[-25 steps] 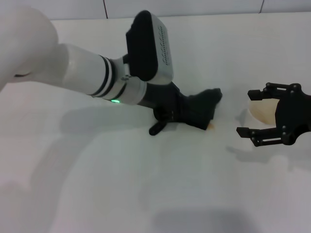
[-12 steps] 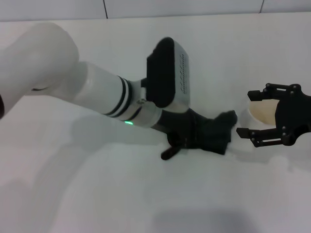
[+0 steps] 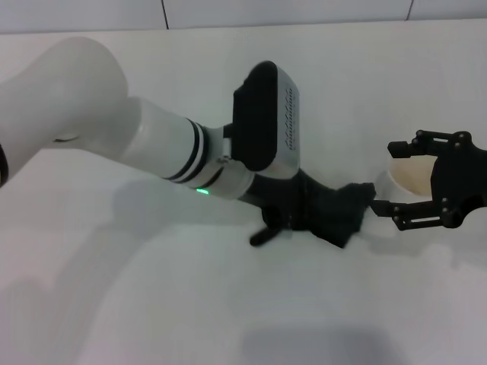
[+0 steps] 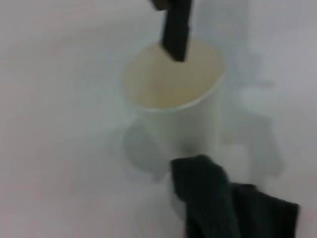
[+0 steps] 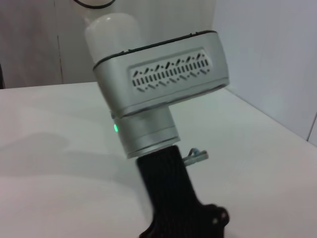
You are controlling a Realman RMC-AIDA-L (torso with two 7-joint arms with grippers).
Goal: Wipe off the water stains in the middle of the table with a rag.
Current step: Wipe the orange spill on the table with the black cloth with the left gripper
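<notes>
My left gripper (image 3: 316, 217) is shut on a black rag (image 3: 346, 214) and holds it down on the white table (image 3: 152, 304), just left of a white cup (image 3: 417, 176). In the left wrist view the rag (image 4: 218, 203) lies right against the foot of the cup (image 4: 173, 94). The water stains are hidden: no orange liquid shows around the rag. My right gripper (image 3: 384, 176) stands open at the right, one finger on each side of the cup. One of its fingers (image 4: 176, 25) hangs over the cup's rim.
The cup stands close to the rag's right edge, and the right gripper's lower finger is well above the rag. The left forearm (image 3: 152, 144) stretches across the table's left half. A wall line runs along the back edge.
The left arm has slid the rag to the right, up to the cup. A small orange spot at the rag's edge one second ago no longer shows. The right gripper has stayed put.
</notes>
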